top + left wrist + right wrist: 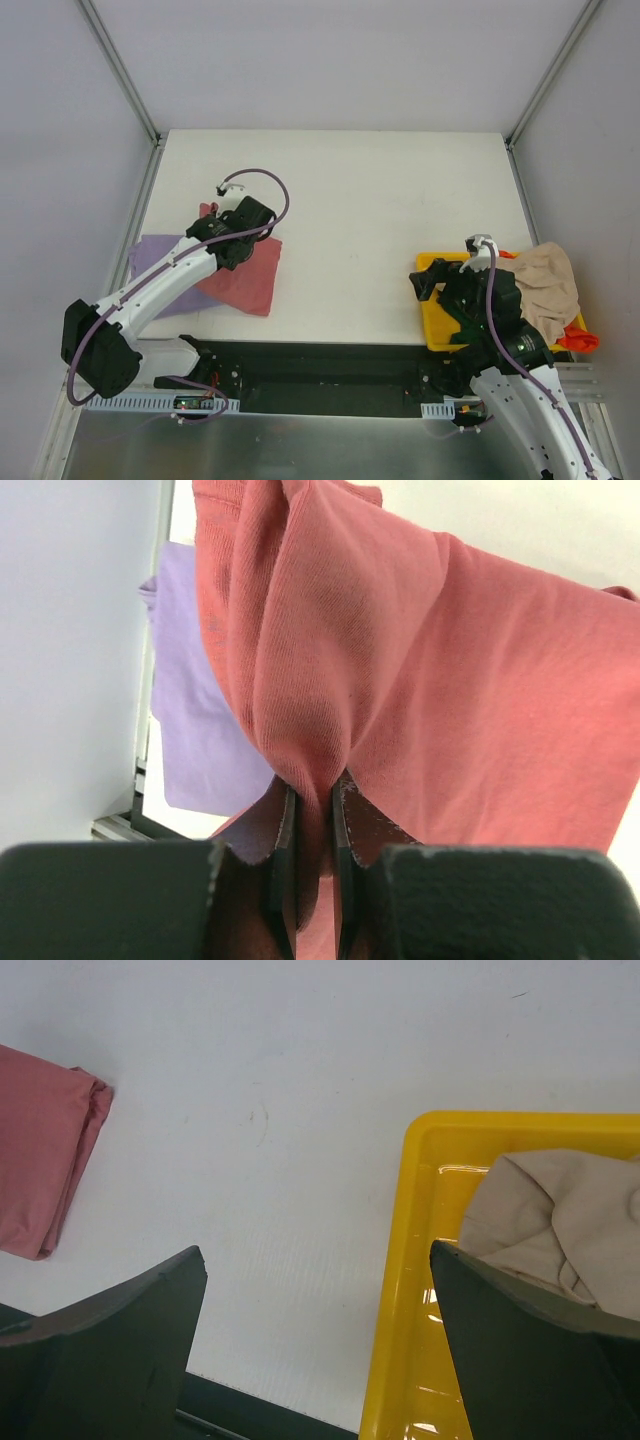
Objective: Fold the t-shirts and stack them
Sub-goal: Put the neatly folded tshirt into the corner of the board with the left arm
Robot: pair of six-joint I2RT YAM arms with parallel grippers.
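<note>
The dusty pink-red t-shirt [245,278] hangs folded from my left gripper at the table's left, partly over the lavender-purple t-shirt [160,262]. My left gripper [240,222] is shut on a pinched ridge of the pink-red t-shirt [420,680] near its far edge; the lavender t-shirt [195,710] shows beside it. My right gripper [432,282] is open and empty, hovering over the left rim of the yellow bin [432,325]. A beige t-shirt [548,285] is heaped in the bin, with an orange-red one [580,340] under it. In the right wrist view the beige t-shirt [550,1220] lies in the bin [405,1290].
The yellow bin stands at the front right, near the table's front edge. A black gap [320,365] runs between the table and the arm bases. Metal frame posts [120,70] stand at the back corners. The pink-red t-shirt's folded end [45,1170] shows in the right wrist view.
</note>
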